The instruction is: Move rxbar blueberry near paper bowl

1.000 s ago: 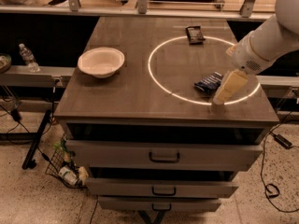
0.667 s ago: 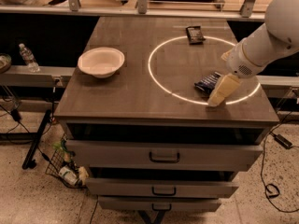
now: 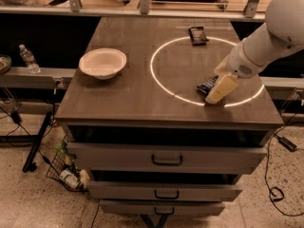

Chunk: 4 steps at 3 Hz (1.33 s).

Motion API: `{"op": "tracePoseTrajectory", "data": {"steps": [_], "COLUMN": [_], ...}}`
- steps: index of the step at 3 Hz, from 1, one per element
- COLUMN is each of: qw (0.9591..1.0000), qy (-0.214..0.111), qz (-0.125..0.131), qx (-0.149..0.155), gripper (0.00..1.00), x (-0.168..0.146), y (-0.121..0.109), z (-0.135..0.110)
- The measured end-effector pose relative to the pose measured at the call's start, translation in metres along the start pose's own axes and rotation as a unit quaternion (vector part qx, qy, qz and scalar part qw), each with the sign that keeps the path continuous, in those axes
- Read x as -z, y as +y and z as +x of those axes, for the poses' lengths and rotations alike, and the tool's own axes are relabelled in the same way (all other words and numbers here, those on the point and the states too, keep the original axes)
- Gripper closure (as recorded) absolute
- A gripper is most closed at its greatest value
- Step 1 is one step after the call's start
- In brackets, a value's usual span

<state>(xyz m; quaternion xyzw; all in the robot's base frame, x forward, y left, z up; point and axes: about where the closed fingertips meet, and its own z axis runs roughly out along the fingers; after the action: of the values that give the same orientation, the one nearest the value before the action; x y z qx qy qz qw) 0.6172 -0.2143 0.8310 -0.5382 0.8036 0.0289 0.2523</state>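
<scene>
The rxbar blueberry (image 3: 206,85), a small dark navy bar, lies on the right side of the tabletop, partly hidden behind my gripper. My gripper (image 3: 220,90) is down at the tabletop right at the bar, its cream finger covering the bar's right part. The paper bowl (image 3: 102,62), round and off-white, sits on the left side of the table, far from the bar. My white arm comes in from the upper right.
A black-wrapped bar (image 3: 198,34) lies at the back of the table on the edge of a projected white ring (image 3: 156,80). The dark tabletop (image 3: 137,99) tops a cabinet with drawers (image 3: 166,158). A water bottle (image 3: 28,58) stands on a ledge at left.
My gripper has lowered and shifted slightly left, closing in on the navy bar. The bar and the bowl have not moved.
</scene>
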Motion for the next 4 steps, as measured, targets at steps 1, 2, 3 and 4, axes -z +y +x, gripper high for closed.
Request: {"op": "tracePoseTrajectory", "data": {"steps": [1,2,3,4], "qw": [1.0,1.0,0.9989,0.9949], "qy": [0.0,-0.002,-0.034,-0.073], "qz": [0.0,-0.001,-0.013,-0.012], "qx": [0.0,0.001,0.029,0.068], "gripper": [0.72,1.0,1.0,1.0], "x": [0.006,0.01,0.072,0.12], "y": [-0.002,-0.001,0.013,0.023], "z": [-0.003,-0.006,-0.051,-0.084]}}
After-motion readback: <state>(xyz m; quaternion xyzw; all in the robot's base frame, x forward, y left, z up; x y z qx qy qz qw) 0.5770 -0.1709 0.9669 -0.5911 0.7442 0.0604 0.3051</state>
